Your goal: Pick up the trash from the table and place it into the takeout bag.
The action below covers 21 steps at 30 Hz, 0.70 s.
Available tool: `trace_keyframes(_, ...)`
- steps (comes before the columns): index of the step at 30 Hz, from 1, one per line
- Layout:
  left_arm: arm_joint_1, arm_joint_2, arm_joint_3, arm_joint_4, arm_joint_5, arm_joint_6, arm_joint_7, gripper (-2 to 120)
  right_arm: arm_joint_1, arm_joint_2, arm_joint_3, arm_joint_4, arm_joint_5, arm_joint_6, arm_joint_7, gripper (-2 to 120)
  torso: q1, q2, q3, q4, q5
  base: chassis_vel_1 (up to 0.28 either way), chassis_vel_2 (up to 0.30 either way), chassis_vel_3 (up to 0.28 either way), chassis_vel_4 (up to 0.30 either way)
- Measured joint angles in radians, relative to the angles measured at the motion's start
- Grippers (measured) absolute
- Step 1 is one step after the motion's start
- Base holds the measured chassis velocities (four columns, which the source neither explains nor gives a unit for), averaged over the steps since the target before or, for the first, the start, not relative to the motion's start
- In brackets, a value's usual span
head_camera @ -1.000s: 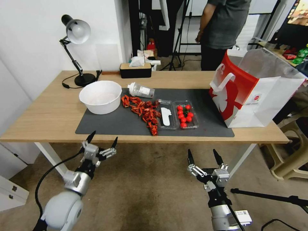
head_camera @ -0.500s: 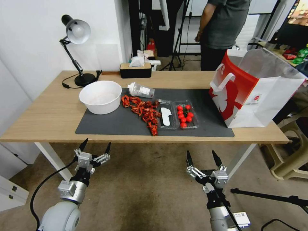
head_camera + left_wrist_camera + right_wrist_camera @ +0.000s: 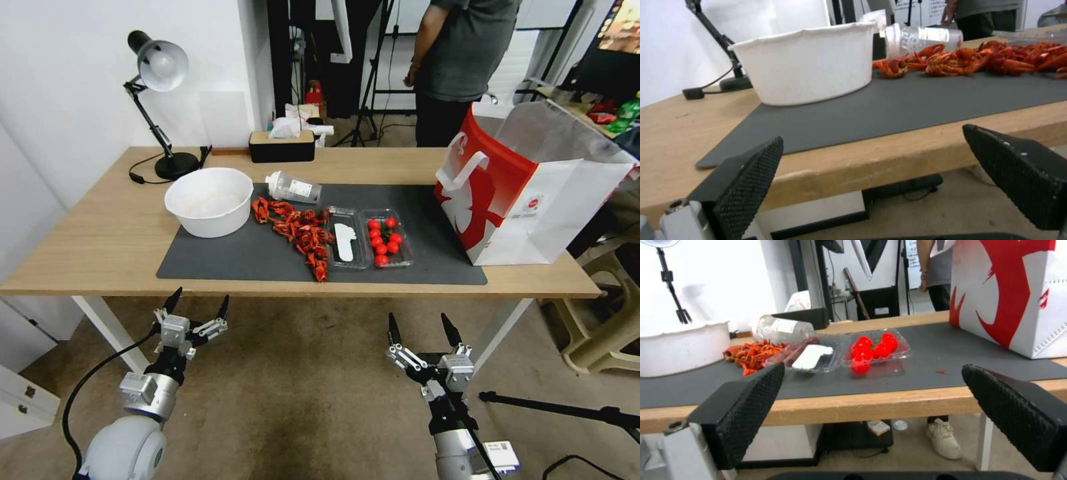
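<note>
Trash lies ahead of and above your left claw, strung diagonally across the table; both claws, right claw included, hang released, empty.

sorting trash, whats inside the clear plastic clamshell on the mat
The clamshell lies open: red cherry tomatoes fill one half, a white flat piece lies in the other. Anything beneath the tomatoes is hidden.

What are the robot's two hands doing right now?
Left tool: open, holding nothing, below the table edge.
Right tool: open, holding nothing.
</note>
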Motion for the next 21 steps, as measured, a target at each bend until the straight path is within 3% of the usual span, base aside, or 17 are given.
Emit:
trace_keyframes(5,-0.103,0.069,0.028,-0.022,-0.066,0.06,0.015,100,0.005,-0.006,-0.001,0.002,0.0,0.0,0.0,100,0.0,0.0,0.0,-0.0001,-0.0002,0.0,0.0,0.0,0.0)
trace_keyframes(10,-0.356,0.179,0.134,-0.012,-0.13,0.153,0.039,100,0.006,-0.013,-0.001,0.005,-0.001,0.0,0.0,100,0.0,0.0,0.0,-0.0006,0.0001,0.0,0.0,0.0,0.0)
trace_keyframes(11,-0.356,0.179,0.134,-0.012,-0.13,0.153,0.039,100,0.006,-0.013,-0.001,0.005,-0.001,0.0,0.0,100,0.0,0.0,0.0,-0.0006,0.0001,0.0,0.0,0.0,0.0)
trace_keyframes(13,-0.51,0.229,0.216,0.044,-0.167,0.178,0.075,100,0.005,-0.015,0.0,0.008,-0.001,0.0,0.001,100,0.0,0.0,0.0,-0.0003,-0.0001,0.0,0.0,0.0,0.0)
trace_keyframes(14,-0.51,0.229,0.216,0.044,-0.167,0.178,0.075,100,0.005,-0.015,0.0,0.008,-0.001,0.0,0.001,100,0.0,0.0,0.0,-0.0003,-0.0001,0.0,0.0,0.0,0.0)
trace_keyframes(16,-0.69,0.266,0.313,0.121,-0.206,0.203,0.091,100,0.002,-0.018,0.003,0.015,-0.001,0.0,0.002,100,0.0,0.0,0.0,-0.0003,0.0002,0.0,0.0,0.0,0.0)
trace_keyframes(17,-0.69,0.266,0.313,0.121,-0.206,0.203,0.091,100,0.002,-0.018,0.003,0.015,-0.001,0.0,0.002,100,0.0,0.0,0.0,-0.0003,0.0002,0.0,0.0,0.0,0.0)
trace_keyframes(20,-0.891,0.283,0.464,0.236,-0.276,0.232,0.092,100,-0.003,-0.019,0.013,0.024,-0.002,-0.002,0.005,100,0.0,0.0,0.0,-0.0001,-0.0004,0.0,0.0,0.0,0.0)
trace_keyframes(21,-0.891,0.283,0.464,0.236,-0.276,0.232,0.092,100,-0.003,-0.019,0.013,0.024,-0.002,-0.002,0.005,100,0.0,0.0,0.0,-0.0001,-0.0004,0.0,0.0,0.0,0.0)
